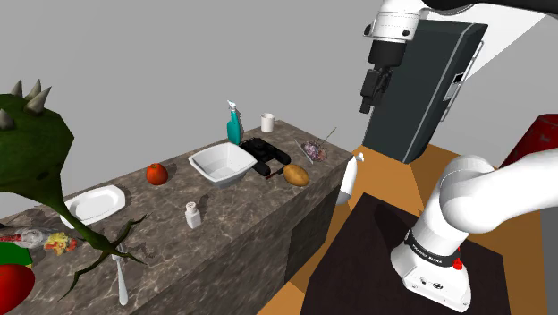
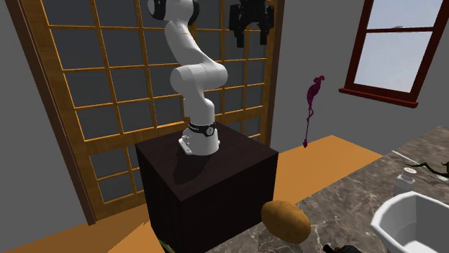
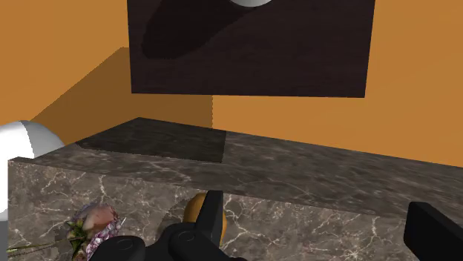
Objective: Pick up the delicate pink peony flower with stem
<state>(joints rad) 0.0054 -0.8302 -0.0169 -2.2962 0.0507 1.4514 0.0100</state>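
Note:
The pink peony lies on the dark marble counter near its end, its thin stem pointing away from a brown potato. In the wrist view the peony shows pale pink petals and green leaves beside the potato. My gripper hangs high above the counter's end, well clear of the flower. It is open, with nothing between its fingers. The second exterior view has the gripper up near the top, above the dark stand.
By the potato lie a black object and a white bowl. Farther along stand a teal spray bottle, a white cup, a red fruit, a plate and a shaker. A slim magenta shape hangs beyond the counter.

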